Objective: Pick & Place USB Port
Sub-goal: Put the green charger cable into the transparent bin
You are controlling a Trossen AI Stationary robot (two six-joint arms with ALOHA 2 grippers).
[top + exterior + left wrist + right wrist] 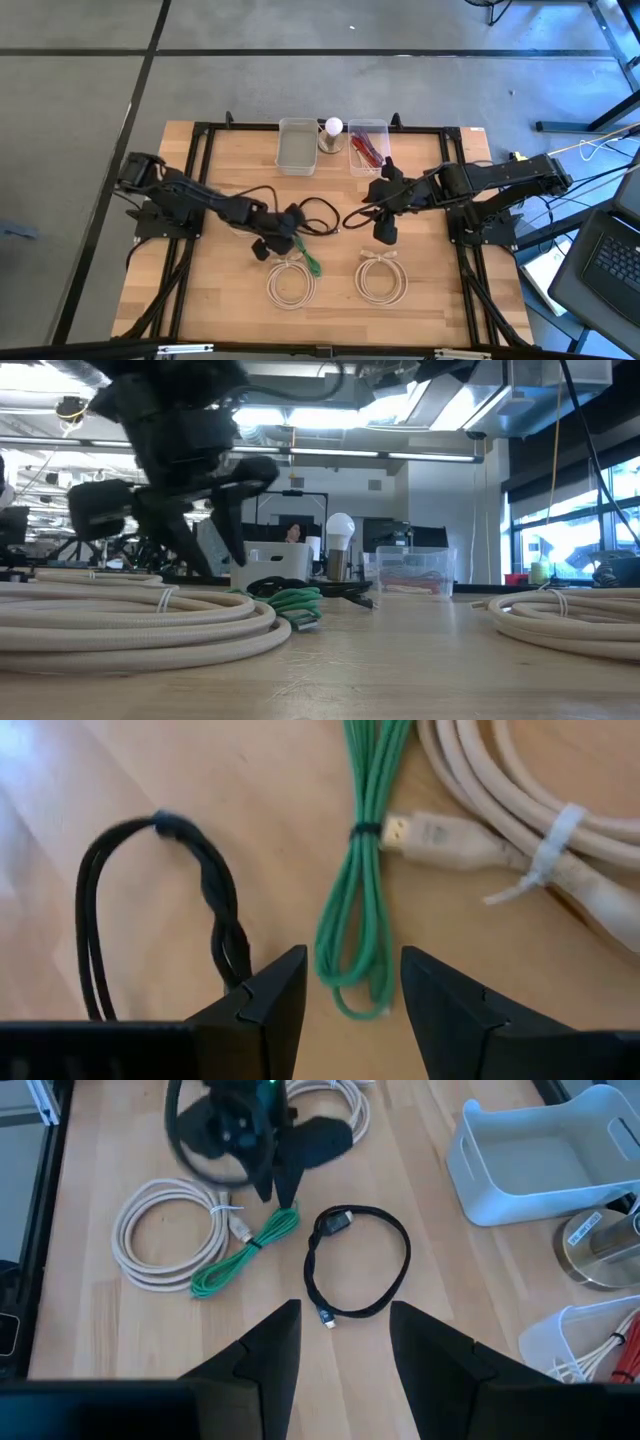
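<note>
Going L to R across the table. Left gripper (pixel 287 226) sits just left of center, right over the green cable bundle (pixel 358 880), and imo that's the whole story for the next move. In the left wrist view the jaws are spread apart with nothing between them, and the looped end of the green bundle lies just ahead of the gap. Its long axis runs straight away from the fingers, so the jaws would straddle it across its width, not along it.

Touching the green one on its near side is the left beige cable coil (pixel 290 284), its USB plug (pixel 418 828) lying against the green strands. A black cable loop (pixel 357 1264) lies further toward center.

Right gripper (pixel 385 231) hangs right of center, jaws parted and empty, the black loop ahead of it. Second beige coil (pixel 381 279) is near-right. Clear bins (pixel 297 146) at the far edge.

Left arm's clearly nearer the green cable, prob its job.
</note>
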